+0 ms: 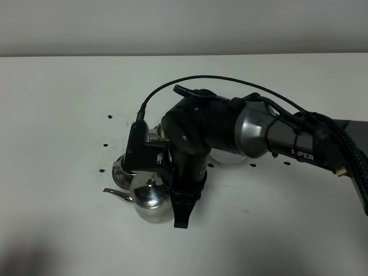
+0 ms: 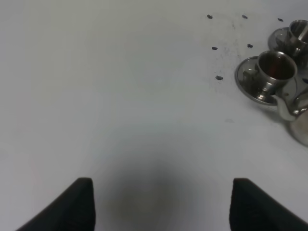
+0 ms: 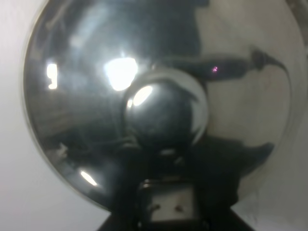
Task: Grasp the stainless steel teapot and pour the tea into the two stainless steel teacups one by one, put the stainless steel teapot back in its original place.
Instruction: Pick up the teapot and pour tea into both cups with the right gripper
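The stainless steel teapot (image 1: 150, 198) is near the middle of the white table, spout pointing left. My right gripper (image 1: 177, 208) is shut on its handle side. The right wrist view is filled by its domed lid and knob (image 3: 166, 113). One teacup (image 2: 274, 70) stands on its saucer (image 2: 248, 79) just beyond the spout (image 2: 286, 109). In the exterior view my wrist largely hides it (image 1: 121, 172). The second teacup (image 2: 299, 31) stands further back (image 1: 154, 135). The original place, a bare saucer (image 1: 223, 160), peeks out behind my right arm. My left gripper (image 2: 163, 204) is open over bare table, fingers wide apart.
Small dark specks (image 1: 109, 117) dot the table around the cups and to the right of the saucer (image 1: 253, 165). My right arm (image 1: 276, 135) stretches in from the right edge with its cable looping above. The table's far edge meets a plain wall.
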